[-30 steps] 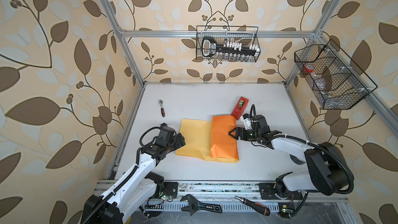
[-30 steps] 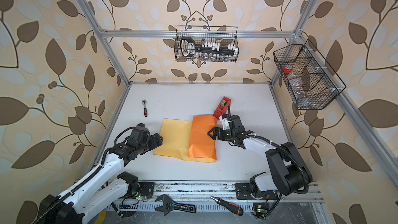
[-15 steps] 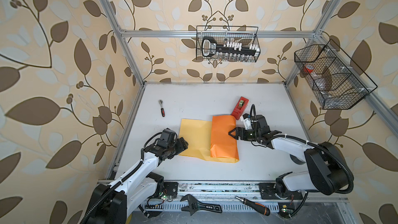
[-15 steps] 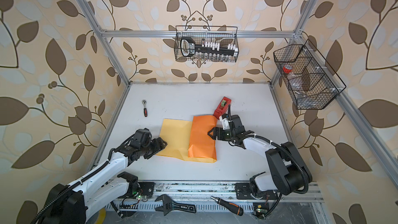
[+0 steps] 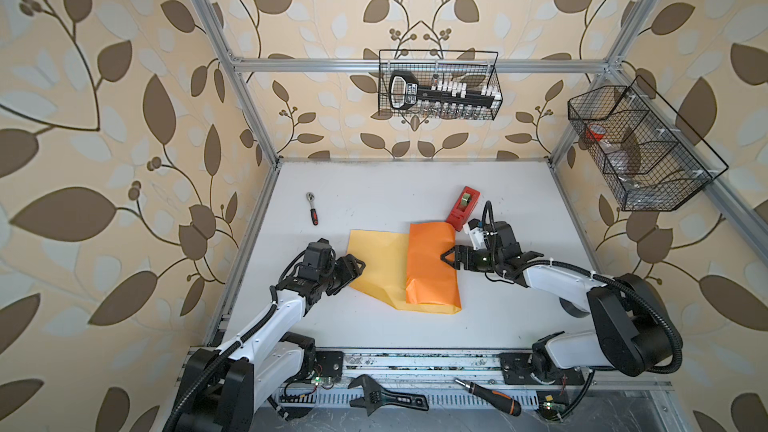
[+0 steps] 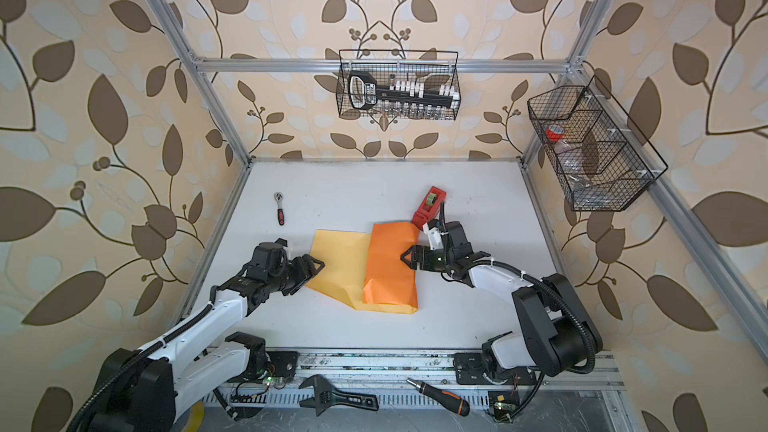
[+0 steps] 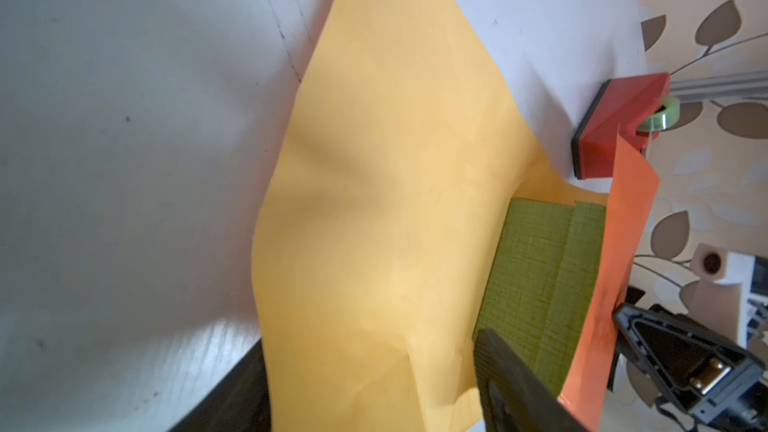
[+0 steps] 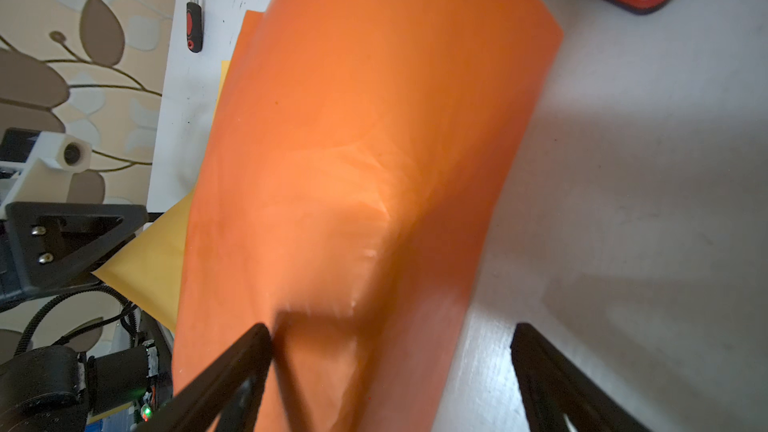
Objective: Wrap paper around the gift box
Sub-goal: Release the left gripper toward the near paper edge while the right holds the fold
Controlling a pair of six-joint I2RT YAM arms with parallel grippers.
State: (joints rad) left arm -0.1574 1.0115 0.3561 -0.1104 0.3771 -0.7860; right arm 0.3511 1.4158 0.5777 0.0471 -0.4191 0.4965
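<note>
On the table (image 5: 519, 317), left end effector (image 5: 356, 270): jaws apart over paper (image 5: 376, 259) edge.
Right end effector (image 5: 448, 258): apart, touching orange flap (image 5: 430, 272).
Risk: I fear tugging shifts the gift box (image 7: 536, 284).

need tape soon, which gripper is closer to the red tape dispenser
Right. The right gripper is close beside the tape dispenser; the left gripper is across the paper.
</note>
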